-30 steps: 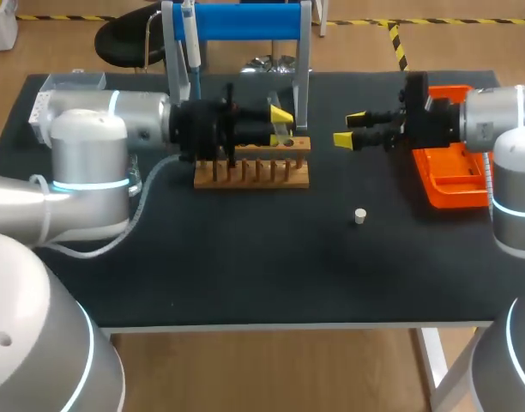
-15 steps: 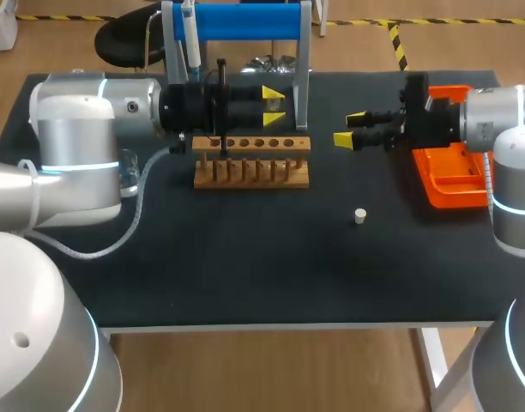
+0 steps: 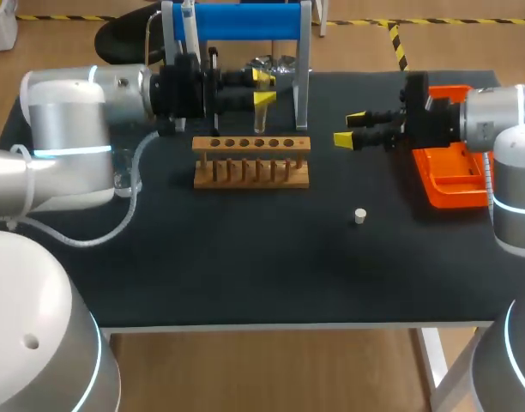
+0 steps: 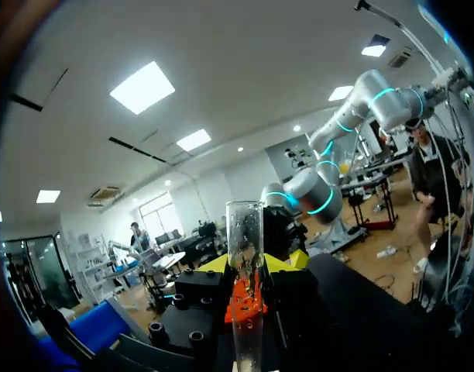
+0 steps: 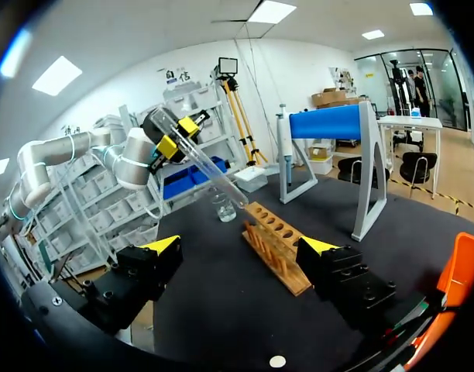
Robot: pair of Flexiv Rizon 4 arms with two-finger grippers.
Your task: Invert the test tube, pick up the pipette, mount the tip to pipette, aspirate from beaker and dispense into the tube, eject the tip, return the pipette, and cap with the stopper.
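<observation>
The lower half of the table [image 3: 245, 275] offers wide room, with only a small stopper [image 3: 360, 216] right of centre. In the upper middle, the wooden rack [image 3: 251, 161], the blue stand [image 3: 245, 21] behind it and the left gripper [image 3: 263, 87] holding a test tube [image 4: 245, 232] block passage. A gap lies between the rack and the right gripper [image 3: 351, 128], and an orange tray [image 3: 451, 176] fills the right edge.
</observation>
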